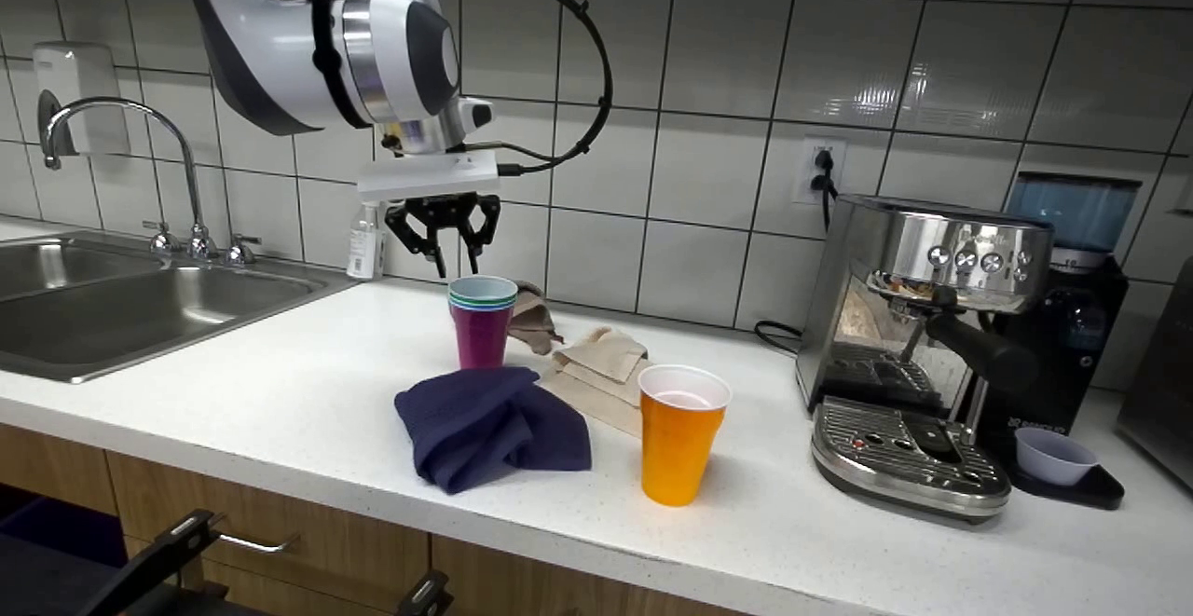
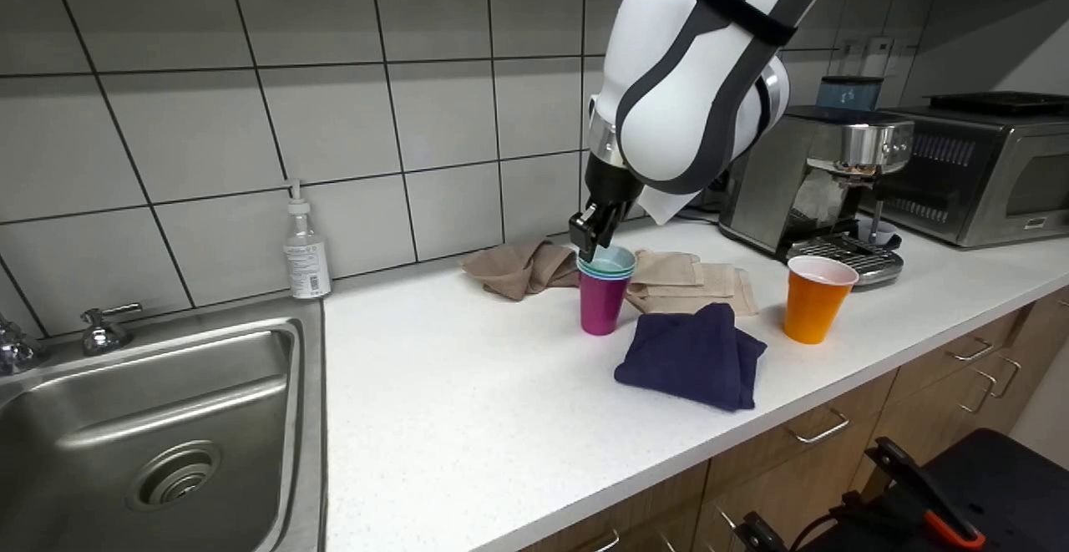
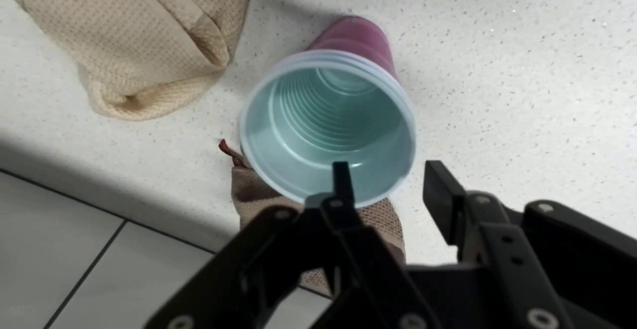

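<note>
purple cup stack (image 1: 482, 336), probably light and easily dented so best pinched gently near the top, stands upright on the table (image 1: 280, 374), close to the pincer (image 1: 458, 269), empty and spread apart.

Stacked cups (image 3: 328, 115): thin plastic, smooth, top one ribbed inside, soft gloss. Orange cup (image 1: 678, 448): smooth plastic, some shine. Navy cloth (image 1: 494, 420): matt, textured. Beige cloth (image 3: 139, 35): matt, waffle weave. Brown cloth (image 2: 519, 268): coarse, burlap-like. Claw (image 1: 458, 265): mostly matt, metallic bolt heads (image 3: 542, 318). Table (image 1: 280, 383): smooth, speckled. Coffee machine (image 1: 918, 243): polished metal. Sink (image 2: 242, 402): satin metal. Drawer fronts (image 1: 345, 513): wood grain. Wall tiles (image 1: 718, 66): glossy.
</note>
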Available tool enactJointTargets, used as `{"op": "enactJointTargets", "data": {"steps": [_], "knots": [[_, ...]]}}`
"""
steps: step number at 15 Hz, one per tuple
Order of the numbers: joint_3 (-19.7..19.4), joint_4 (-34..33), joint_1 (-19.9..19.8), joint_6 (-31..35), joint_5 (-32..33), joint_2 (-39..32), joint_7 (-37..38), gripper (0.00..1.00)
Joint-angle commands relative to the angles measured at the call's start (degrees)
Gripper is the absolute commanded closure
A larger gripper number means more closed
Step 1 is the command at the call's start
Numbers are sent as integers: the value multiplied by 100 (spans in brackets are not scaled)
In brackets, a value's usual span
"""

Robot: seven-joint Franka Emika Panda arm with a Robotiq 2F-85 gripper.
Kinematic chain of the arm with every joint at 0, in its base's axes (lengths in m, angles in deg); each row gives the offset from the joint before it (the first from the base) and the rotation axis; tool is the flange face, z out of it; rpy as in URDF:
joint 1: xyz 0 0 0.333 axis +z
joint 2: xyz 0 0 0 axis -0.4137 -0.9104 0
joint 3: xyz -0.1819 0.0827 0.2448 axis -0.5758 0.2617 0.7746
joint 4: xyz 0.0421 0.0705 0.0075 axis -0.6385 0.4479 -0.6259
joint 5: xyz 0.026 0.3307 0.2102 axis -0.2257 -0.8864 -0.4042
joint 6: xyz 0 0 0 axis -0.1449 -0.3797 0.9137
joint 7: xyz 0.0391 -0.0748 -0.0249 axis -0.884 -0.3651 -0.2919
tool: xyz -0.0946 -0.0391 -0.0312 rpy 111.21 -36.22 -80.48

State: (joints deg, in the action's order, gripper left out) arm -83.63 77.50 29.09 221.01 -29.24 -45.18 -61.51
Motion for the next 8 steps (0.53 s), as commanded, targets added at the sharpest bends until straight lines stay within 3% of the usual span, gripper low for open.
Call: {"op": "enactJointTargets", "data": {"steps": [1,4,8], "knots": [[-112,-161,86,21,281,-97,354,24],[-61,-200,51,-49,130,-97,299,2],[130,-232,-90,-278,-376,-2,15,0]]}}
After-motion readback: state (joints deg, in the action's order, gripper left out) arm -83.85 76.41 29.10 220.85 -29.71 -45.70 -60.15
